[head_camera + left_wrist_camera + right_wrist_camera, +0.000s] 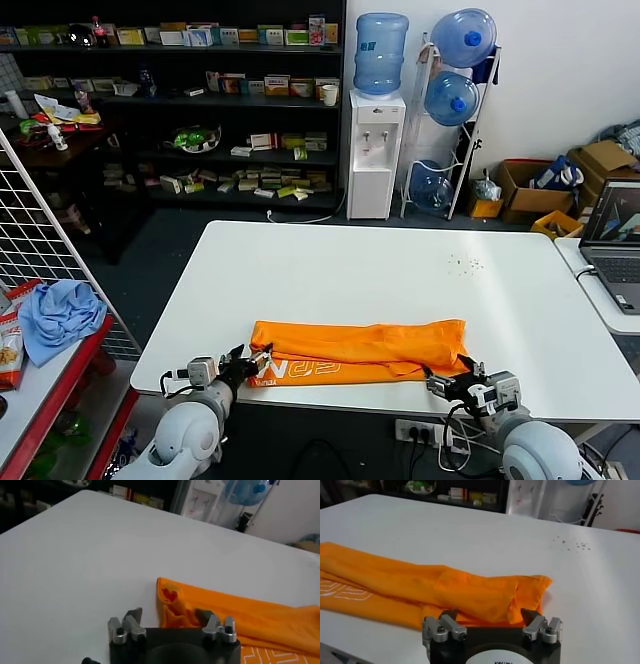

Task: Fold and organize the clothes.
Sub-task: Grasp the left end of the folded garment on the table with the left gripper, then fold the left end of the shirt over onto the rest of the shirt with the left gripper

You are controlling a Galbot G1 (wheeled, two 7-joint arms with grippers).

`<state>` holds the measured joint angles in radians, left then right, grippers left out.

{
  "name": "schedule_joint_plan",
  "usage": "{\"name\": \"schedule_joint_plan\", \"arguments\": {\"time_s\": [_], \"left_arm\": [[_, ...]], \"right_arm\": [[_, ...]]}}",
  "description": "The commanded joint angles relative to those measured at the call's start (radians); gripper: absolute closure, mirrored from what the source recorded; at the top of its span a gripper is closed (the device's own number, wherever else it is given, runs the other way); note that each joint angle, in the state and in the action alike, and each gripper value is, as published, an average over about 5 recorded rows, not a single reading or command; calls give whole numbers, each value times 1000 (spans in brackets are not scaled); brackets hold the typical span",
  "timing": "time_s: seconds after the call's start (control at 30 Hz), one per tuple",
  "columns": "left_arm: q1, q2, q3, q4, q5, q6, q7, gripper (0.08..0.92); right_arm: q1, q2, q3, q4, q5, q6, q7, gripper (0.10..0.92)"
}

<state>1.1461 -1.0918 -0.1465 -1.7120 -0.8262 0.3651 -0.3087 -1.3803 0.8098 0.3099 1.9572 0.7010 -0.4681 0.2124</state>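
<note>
Fingers spread on both grippers — left gripper point(248, 362) at one end of the orange T-shirt point(362, 350), right gripper point(447, 380) at the other, neither pinching fabric. It lies as a long folded band near the table point(400, 265) front edge. Thin layers may slip — grabbing only 1 would undo the fold.

Both arms reach forward low at the near tabletop point(400, 270) edge. The left gripper point(252, 362) sits at the left, jaws spread apart. The right gripper point(447, 381) sits at the right, jaws likewise parted, pointing inward.
</note>
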Motion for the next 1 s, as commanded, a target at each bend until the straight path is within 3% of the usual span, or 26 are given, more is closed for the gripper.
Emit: {"name": "schedule_joint_plan", "arguments": {"time_s": [0.03,0.4,0.63,1.0], "left_arm": [[-7,0,1,39,-34,14,13,359],[8,4,-3,16,-24,23,42,671],[12,58,-64,-16,-30,37,62,858],[-5,217,-195,52,18,38,55,876]], "right_arm": [[-3,0,-1,6,5,-2,2,203],[0,-3,0,12,22,-6,5,203],[-4,-2,6,21,23,-4,6,203],[12,6,-5,32,20,13,11,203]]}}
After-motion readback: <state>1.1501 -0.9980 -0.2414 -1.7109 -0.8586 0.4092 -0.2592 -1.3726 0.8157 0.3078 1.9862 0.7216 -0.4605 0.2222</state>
